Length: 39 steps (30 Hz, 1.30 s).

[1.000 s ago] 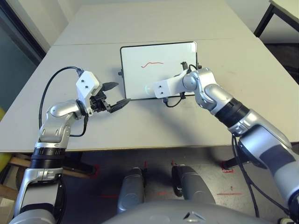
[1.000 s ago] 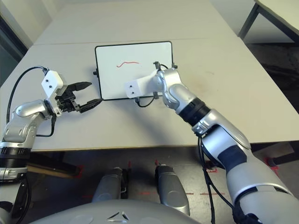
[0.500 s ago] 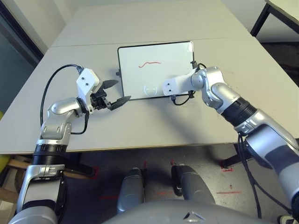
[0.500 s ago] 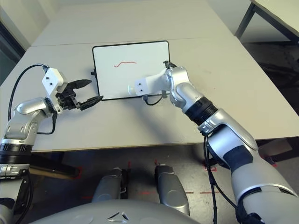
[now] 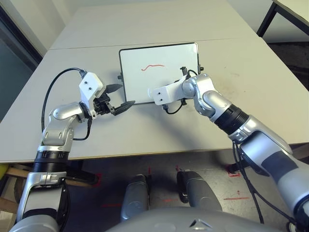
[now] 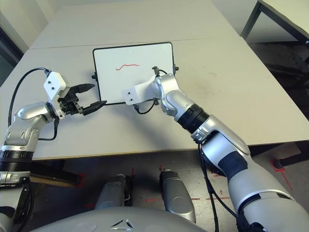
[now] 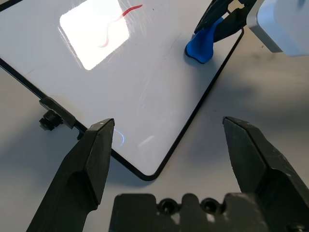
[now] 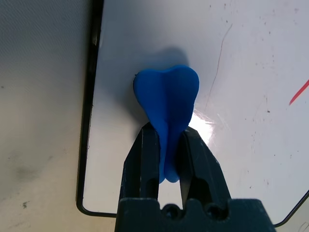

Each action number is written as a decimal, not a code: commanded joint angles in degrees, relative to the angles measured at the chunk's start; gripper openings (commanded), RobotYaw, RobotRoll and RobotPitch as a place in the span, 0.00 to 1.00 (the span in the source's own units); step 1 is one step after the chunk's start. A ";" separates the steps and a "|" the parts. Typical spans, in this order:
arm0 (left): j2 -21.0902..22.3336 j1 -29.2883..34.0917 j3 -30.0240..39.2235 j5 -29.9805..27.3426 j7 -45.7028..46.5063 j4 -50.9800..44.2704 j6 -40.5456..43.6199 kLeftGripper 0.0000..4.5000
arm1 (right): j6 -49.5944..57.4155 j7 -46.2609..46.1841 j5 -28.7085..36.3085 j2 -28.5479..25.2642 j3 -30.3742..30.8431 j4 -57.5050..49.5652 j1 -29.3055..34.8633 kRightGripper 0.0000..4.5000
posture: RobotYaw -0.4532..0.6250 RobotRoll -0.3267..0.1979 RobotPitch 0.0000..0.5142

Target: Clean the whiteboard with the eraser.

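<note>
While the eraser (image 8: 166, 101) is pressing its broad blue end against the whiteboard (image 5: 159, 60), it is sitting on the board's surface close to the near long edge, toward the corner nearest the right arm. The right gripper (image 8: 166, 140) is pinching the eraser's narrow waist tightly between its two black fingers (image 8: 142, 159), slanting down at the board. In the left wrist view the blue block (image 7: 203, 43) is showing just inside the black frame, with the right gripper's fingers coming down onto it from above.

A thin red squiggle (image 5: 152, 66) is lying on the far half of the board, well apart from the eraser. The whiteboard is lying flat on the pale grey table (image 5: 270, 82), with a small dark knob (image 5: 120, 76) sticking out at its short side toward the left arm.

Beside that short side, the left gripper (image 5: 118, 97) is hovering over the table with its fingers spread wide and nothing between them, its tips aiming toward the board's near corner without touching it. A black cable (image 5: 53, 87) is looping from the left wrist back along the silver forearm.
</note>
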 commanded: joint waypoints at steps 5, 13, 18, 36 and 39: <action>0.43 0.65 0.42 0.08 0.35 -1.47 0.81 1.00 | -1.98 -1.08 -0.43 1.53 1.81 2.86 1.97 0.09 | 0.38 0.62 0.23; 0.28 0.49 0.28 0.15 0.36 -1.36 0.75 1.00 | -4.00 -3.86 -0.45 1.93 1.05 6.70 1.08 0.09 | 0.38 0.62 0.23; 0.17 0.34 0.19 0.27 0.37 -1.03 0.54 1.00 | -4.95 -6.07 -0.15 0.91 -0.55 10.21 -1.13 0.09 | 0.38 0.62 0.21; 0.14 -0.42 0.13 0.41 0.22 0.13 0.43 1.00 | -2.43 -2.79 5.71 -2.36 -7.93 9.92 -12.08 0.09 | 0.37 0.62 0.21; 0.13 -1.11 0.08 0.55 0.15 0.88 0.21 1.00 | -1.73 -1.96 5.51 -2.49 -7.71 9.32 -13.23 0.09 | 0.37 0.62 0.21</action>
